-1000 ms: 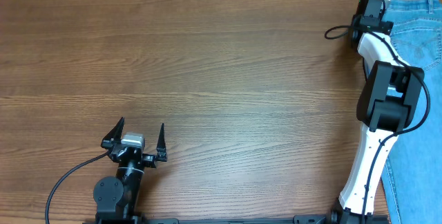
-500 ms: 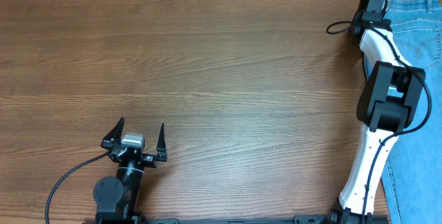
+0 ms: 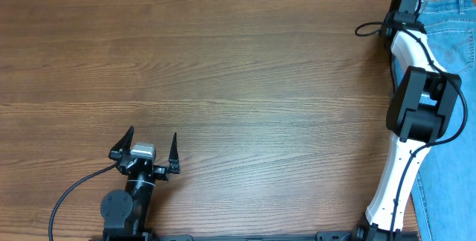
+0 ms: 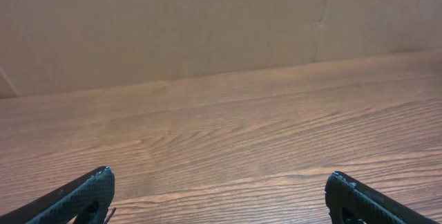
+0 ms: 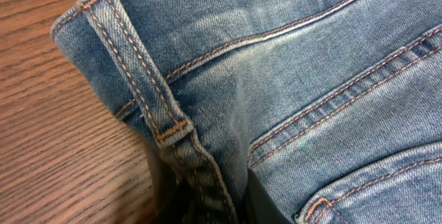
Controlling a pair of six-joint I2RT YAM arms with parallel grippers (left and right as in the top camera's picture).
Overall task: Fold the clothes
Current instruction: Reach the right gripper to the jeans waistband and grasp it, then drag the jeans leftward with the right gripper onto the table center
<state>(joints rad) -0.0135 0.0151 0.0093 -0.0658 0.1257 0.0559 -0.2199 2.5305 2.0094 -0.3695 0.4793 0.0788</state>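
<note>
Nearest the robot's base, the left gripper [image 3: 152, 134] hovers well above the wooden table [image 3: 245, 85] with its fingers spread wide, touching nothing. Farther out, at the far right corner, the right gripper [image 5: 210, 198] seems to pinch the waistband [image 5: 138, 72] edge of the light blue jeans [image 3: 450, 25]. They lie along the table's right edge.
</note>
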